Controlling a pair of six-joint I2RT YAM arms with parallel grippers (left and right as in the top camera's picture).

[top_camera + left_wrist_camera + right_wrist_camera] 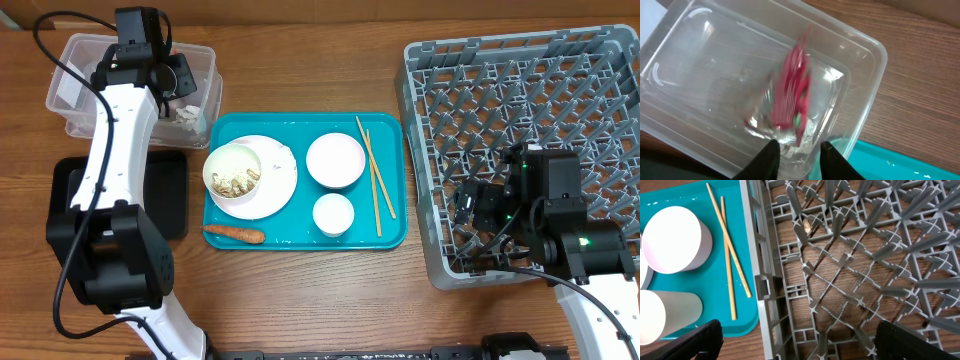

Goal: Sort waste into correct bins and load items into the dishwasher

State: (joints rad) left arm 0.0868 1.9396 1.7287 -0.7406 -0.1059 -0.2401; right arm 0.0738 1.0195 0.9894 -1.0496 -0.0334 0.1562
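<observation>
zero dishes in the dish rack (520,100); right gripper (800,340) over it, jaws wide, empty. teal tray (290,232) full, unsorted. clear tub (700,60) sits under the left gripper (800,157), jaws parted. we log plate (280,165), scrap bowl (233,180), plain bowl (335,160), cup (333,213), chopsticks (372,180) and carrot (234,234) on the tray. red wrapper (792,95), blurred, just off the left tips over the tub; we judge it released.

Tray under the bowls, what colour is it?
The tray is teal. The overhead view shows it best.

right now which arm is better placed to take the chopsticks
Right. Its open jaws hang over the rack near the chopsticks; the left arm is far off, over the tub and wrapper.
</observation>
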